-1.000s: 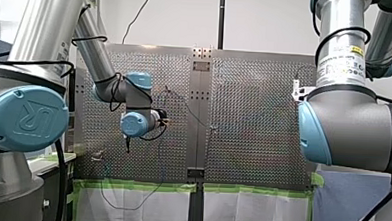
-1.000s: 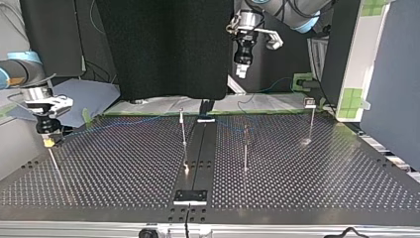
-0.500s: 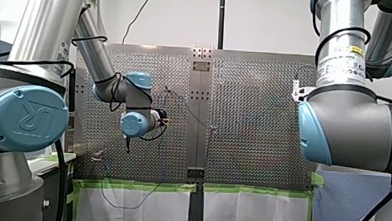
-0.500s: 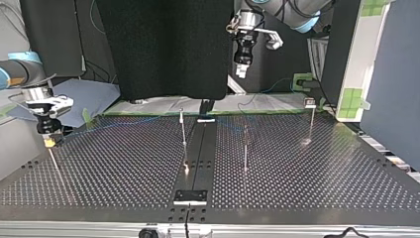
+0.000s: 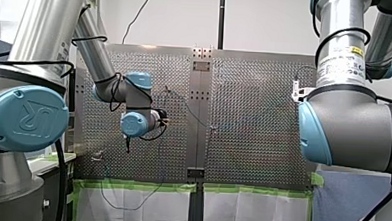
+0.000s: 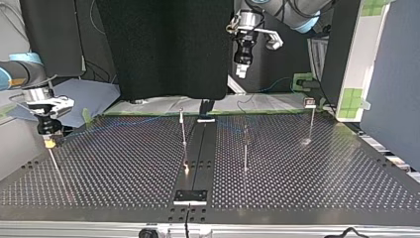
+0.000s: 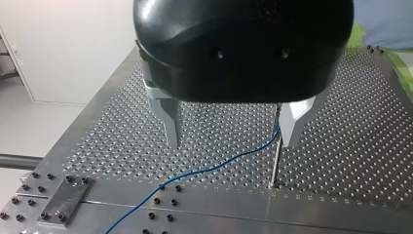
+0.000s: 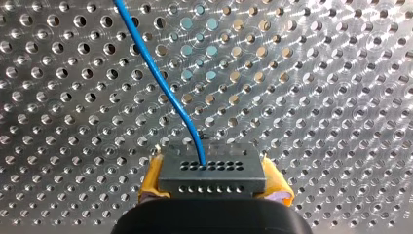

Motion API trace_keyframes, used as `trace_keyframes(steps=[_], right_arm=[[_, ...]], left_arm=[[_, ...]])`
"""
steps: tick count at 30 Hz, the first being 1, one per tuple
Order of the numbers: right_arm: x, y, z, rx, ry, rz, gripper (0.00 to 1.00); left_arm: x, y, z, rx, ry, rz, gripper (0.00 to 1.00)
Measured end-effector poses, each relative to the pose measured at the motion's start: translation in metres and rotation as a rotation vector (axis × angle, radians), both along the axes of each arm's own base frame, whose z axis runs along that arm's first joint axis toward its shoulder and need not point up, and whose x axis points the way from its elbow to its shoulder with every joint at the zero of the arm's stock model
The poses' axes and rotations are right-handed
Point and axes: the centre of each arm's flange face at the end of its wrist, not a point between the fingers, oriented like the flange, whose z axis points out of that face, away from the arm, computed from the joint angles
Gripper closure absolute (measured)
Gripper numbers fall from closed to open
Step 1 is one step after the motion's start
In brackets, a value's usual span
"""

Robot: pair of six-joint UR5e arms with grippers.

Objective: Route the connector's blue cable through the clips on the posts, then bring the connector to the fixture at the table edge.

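Grey, hole-dotted connector (image 8: 212,170) sits pinched between my right gripper (image 8: 213,184)'s yellow pads (image 8: 152,179), its blue cable (image 8: 160,83) running ahead over the table (image 8: 316,97).

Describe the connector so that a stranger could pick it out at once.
Start at the perforated table and find my right gripper at the top view's left. Between its yellow pads sits the connector, a grey block. Unlike the thin posts nearby, it is boxy, with rows of tiny holes and a blue cable leaving one.
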Motion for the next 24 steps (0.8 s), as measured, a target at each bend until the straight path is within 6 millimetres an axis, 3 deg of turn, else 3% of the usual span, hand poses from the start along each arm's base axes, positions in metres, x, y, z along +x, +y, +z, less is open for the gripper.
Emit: trace_keyframes(steps=[19, 24], right_arm=[[0.0031, -0.001, -0.0002, -0.013, 0.017, 0.002, 1.0], [0.0052, -0.0008, -0.0003, -0.018, 0.027, 0.003, 0.93]], left_arm=[[0.0, 0.0, 0.0, 0.0, 0.001, 0.0, 0.0], [-0.0001, 0.0, -0.0001, 0.001, 0.001, -0.001, 0.0]])
